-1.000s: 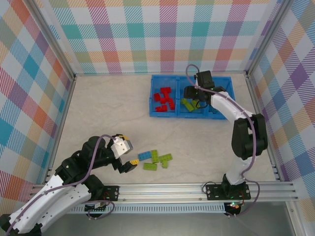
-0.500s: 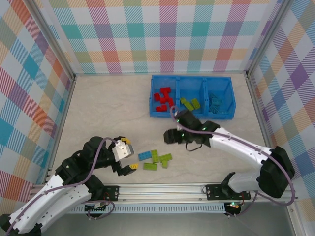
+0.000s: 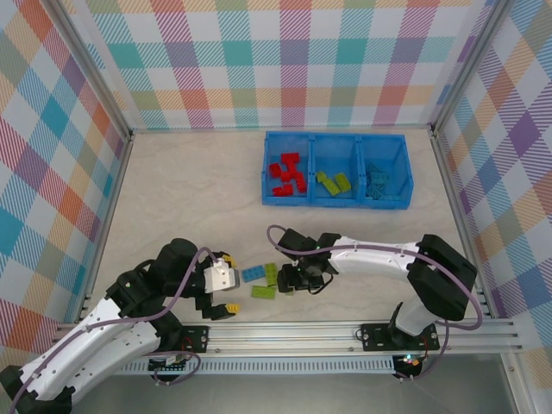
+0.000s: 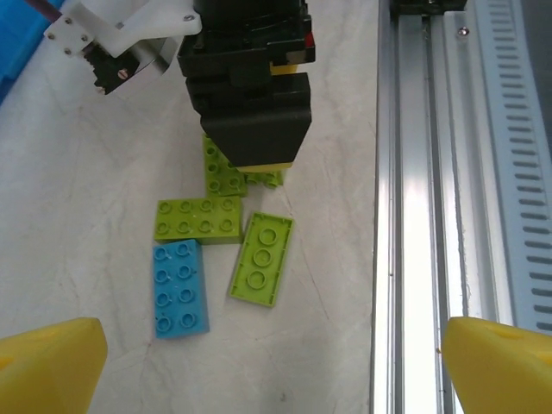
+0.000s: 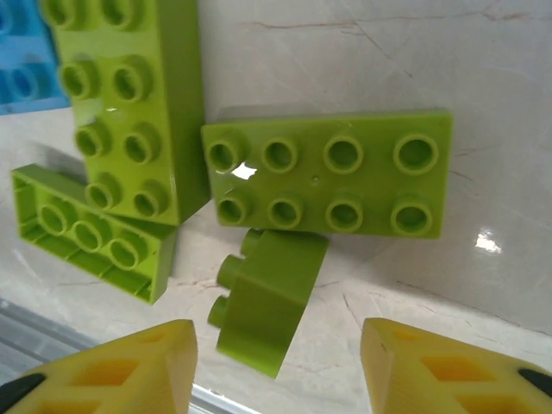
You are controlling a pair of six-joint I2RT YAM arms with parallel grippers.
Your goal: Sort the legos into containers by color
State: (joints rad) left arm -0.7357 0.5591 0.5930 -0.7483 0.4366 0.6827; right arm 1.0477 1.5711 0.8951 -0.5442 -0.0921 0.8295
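We see the tray [image 3: 335, 134] at the back of the table [image 3: 190, 198], right of centre, its three compartments side by side: red bricks [image 3: 285, 173] in the left one, green bricks [image 3: 333, 182] in the middle, light blue bricks [image 3: 378, 179] in the right. A loose cluster lies near the front edge, about mid-table. It has a blue brick [image 3: 253, 273] on its left, a long green brick [image 3: 271, 274] touching it, and a thin green plate [image 3: 263, 291] on the near side. The right gripper [image 3: 291, 280] is low over the right end of this cluster with its jaws apart and nothing clamped. In its wrist view the yellow fingers [image 5: 121, 371] stand on either side of a small green brick [image 5: 263, 297], which lies tipped with its studs facing sideways and is touched by neither finger (as far as we can tell). Just beyond it sits a flat eight-stud brick [image 5: 332, 184]. The left gripper [image 3: 228, 283] hovers just left of the cluster, spread wide and empty. From its wrist we look between its fingertips [image 4: 47, 362] straight at the blue brick and the green pieces.
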